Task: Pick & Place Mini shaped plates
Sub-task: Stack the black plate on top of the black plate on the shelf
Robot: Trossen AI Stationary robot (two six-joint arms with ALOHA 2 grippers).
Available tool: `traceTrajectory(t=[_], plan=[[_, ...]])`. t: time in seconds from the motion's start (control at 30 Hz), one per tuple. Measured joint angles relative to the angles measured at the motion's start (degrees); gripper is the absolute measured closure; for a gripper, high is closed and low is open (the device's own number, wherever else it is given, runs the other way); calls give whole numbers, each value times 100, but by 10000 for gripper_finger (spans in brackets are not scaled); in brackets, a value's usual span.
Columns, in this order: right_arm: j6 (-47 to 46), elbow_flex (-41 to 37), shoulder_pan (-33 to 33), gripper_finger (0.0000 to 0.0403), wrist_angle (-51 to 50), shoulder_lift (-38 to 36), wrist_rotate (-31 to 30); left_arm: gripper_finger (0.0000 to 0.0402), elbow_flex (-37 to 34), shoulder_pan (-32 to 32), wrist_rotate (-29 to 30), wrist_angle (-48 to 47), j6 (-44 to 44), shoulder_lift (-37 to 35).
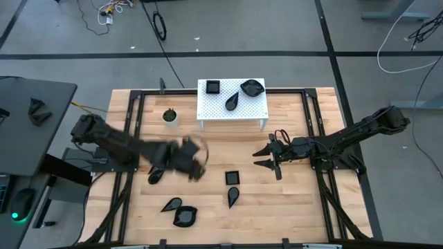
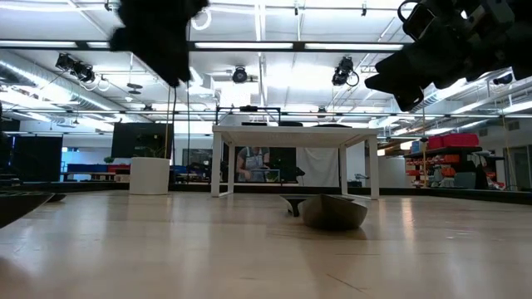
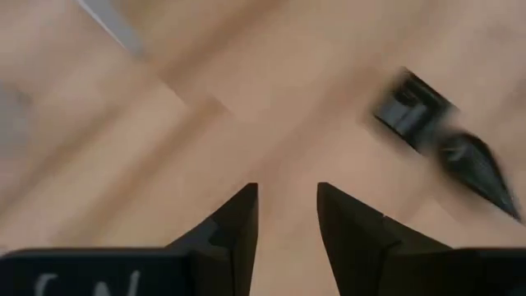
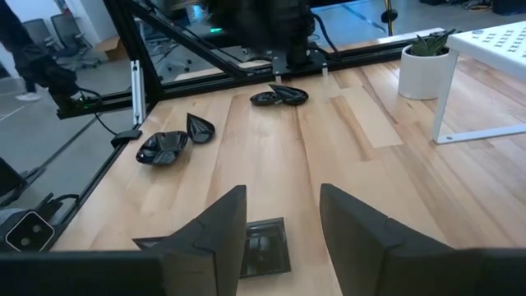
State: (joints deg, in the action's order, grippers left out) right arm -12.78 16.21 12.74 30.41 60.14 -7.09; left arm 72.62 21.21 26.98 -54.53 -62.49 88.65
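Note:
Glossy black mini plates lie flat on the wooden table: a square one (image 1: 232, 178), a teardrop (image 1: 233, 196), another teardrop (image 1: 171, 205), a leaf shape (image 1: 185, 217) and one beside the left arm (image 1: 156, 176). Three more sit on the white stand (image 1: 208, 111). My left gripper (image 1: 199, 164) is open and blurred, above bare wood (image 3: 288, 189), left of the square plate (image 3: 411, 111). My right gripper (image 1: 264, 158) hangs open in the air to the right. In its wrist view the square plate (image 4: 265, 242) shows between and beyond its fingers (image 4: 283, 191), untouched.
A white pot with a green plant (image 1: 169, 116) stands left of the stand, near the far edge. Black frame rails (image 1: 135, 131) run along both sides of the table. Bare wood lies between the stand and the plates. In the low view a plate (image 2: 332, 212) lies before the stand (image 2: 291, 133).

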Motion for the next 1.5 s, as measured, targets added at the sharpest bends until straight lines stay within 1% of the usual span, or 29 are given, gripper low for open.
traceTrajectory(t=[0.1, 0.17, 0.23, 0.4, 0.5, 0.57, 0.63, 0.7, 0.83, 0.93, 1.1, 1.17, 1.3, 1.37, 1.5], plan=[[20, 0, -1, 246, 28, 0, 0, 271, 2, 838, 249, 29, -852, 226], [20, 0, 0, 246, 32, 0, 0, 271, 2, 1308, 238, 28, -1403, 384], [20, 0, -1, 246, 31, 0, 0, 271, 2, 1695, -127, 22, -1939, 528], [29, 0, -1, 246, 42, 0, 0, 271, 2, 2397, -1463, 31, -3759, 830], [110, 0, -1, 246, 44, 0, 0, 271, 2, 2724, -1962, 51, -4533, 997], [126, 0, 0, 246, 45, 0, 0, 271, 2, 2901, -2279, 116, -4894, 1078], [132, 0, -1, 246, 46, 0, 0, 271, 2, 3036, -2420, 222, -5206, 1125], [147, 0, -1, 246, 46, 0, 0, 271, 2, 3119, -2401, 457, -5379, 1172], [149, 0, -1, 246, 46, 0, -1, 282, 2, 3158, -2325, 1221, -5364, 1259], [205, 0, 0, 246, 48, 0, -2, 297, 2, 3130, -2312, 1409, -5336, 1363], [278, 0, -1, 246, 48, 0, -2, 331, 2, 3095, -2505, 976, -5239, 1527], [278, 0, -1, 246, 48, 0, -2, 343, 1, 3097, -2514, 628, -5237, 1540], [311, 0, -1, 246, 48, 0, -2, 366, 2, 3093, -2309, 157, -5242, 1540], [318, 0, -1, 246, 46, 0, -2, 376, 0, 3082, -2141, 170, -5240, 1540], [318, 0, 0, 246, 44, 0, -2, 396, 2, 3032, -2099, 509, -5233, 1540]])
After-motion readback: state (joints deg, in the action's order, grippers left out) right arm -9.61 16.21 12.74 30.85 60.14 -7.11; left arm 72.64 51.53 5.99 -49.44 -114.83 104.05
